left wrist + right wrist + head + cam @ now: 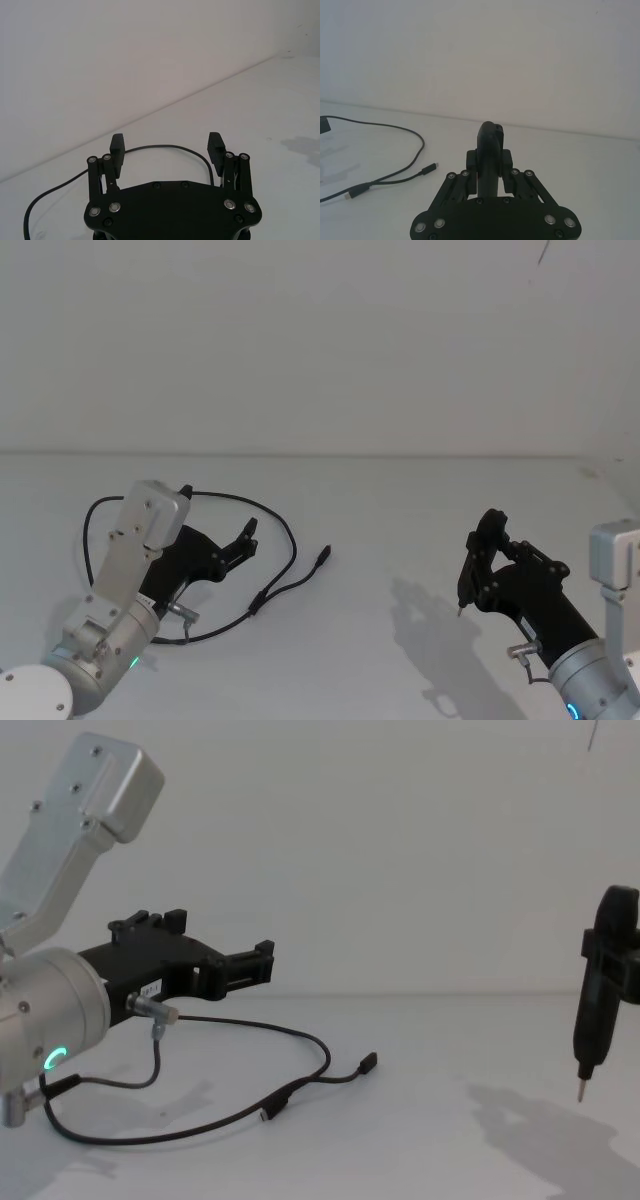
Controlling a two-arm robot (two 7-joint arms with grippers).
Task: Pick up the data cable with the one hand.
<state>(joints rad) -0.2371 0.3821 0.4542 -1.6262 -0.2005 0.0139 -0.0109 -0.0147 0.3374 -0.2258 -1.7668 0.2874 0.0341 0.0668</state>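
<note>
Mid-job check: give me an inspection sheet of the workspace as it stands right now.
Surface: plain white table.
Job's things: data cable lies looped on the table at the robot's left.
Clutter: nothing seen.
End effectors: left end effector open, raised over the cable loop, not holding it; right end effector shut on a pen-like tool, tip down, above the table at the right.
Cables: short grey wire with a silver plug at the left wrist.
Surroundings: plain white wall behind.
</note>
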